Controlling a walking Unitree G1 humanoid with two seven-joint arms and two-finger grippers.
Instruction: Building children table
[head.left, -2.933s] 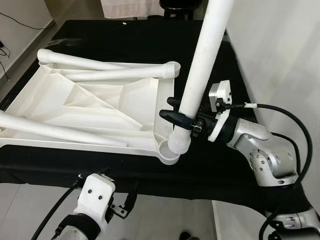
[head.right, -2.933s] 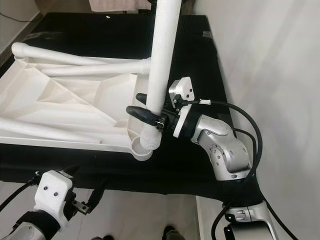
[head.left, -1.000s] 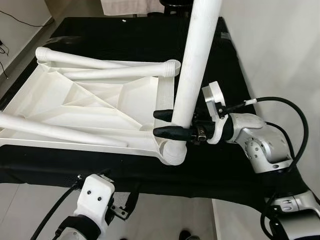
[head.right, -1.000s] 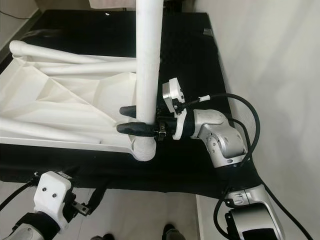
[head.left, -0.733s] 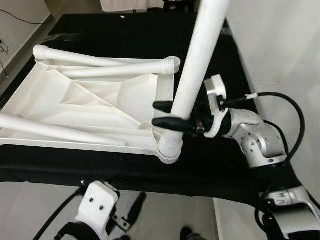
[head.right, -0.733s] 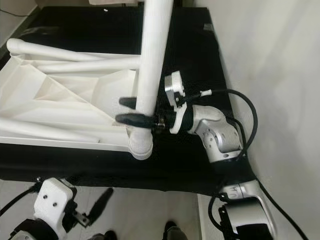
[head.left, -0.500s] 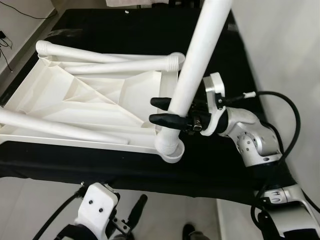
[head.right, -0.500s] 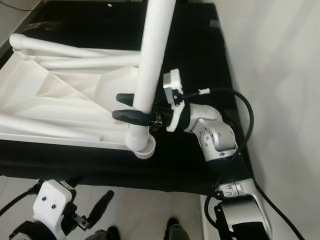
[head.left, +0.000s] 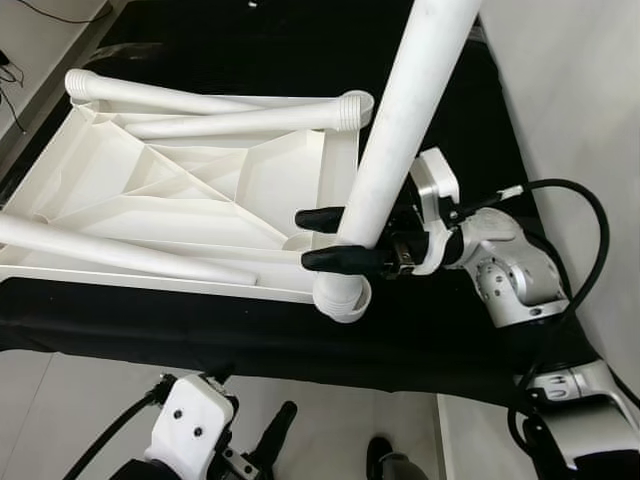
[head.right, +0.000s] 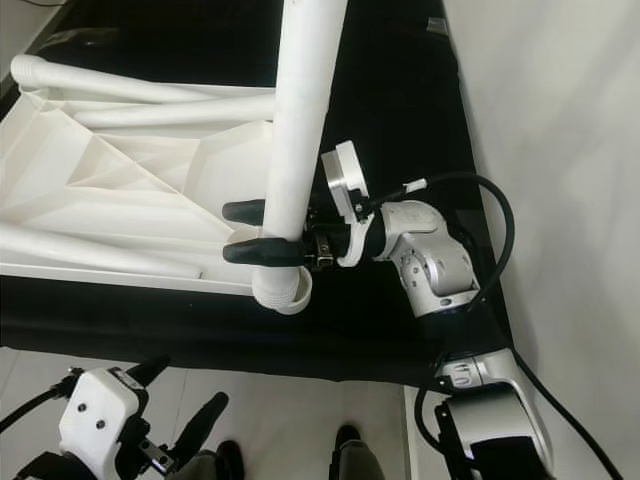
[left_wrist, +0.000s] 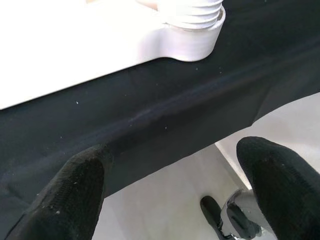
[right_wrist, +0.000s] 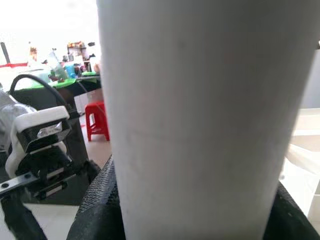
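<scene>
Gripper on my left arm (head.left: 275, 425) hangs idle off the near edge of the black cloth (head.left: 420, 340), fingers spread and holding nothing; its wrist camera looks down past them at the cloth's edge and the corner socket (left_wrist: 192, 37) of the upturned table top (head.left: 190, 195). Moving right from that top, my right gripper (head.left: 330, 240) is pinching the upright table leg (head.left: 395, 130) low on its shaft, one black finger on either side, with the leg's threaded foot sitting in the socket at the top's near right corner. My worry is the tilt: the leg leans away from the socket's axis, so I judge that turning or pushing now could cross the threads or jam it. With nothing bracing the top, the same force could drag it across the cloth toward the edge, and the smooth plastic may twist inside my grip. Two spare legs (head.left: 210, 110) lie across the far side of the top and a third across its near side. I can't see how deep the threads sit, since the leg hides the socket's inside, and the leg's upper end is cut off.
</scene>
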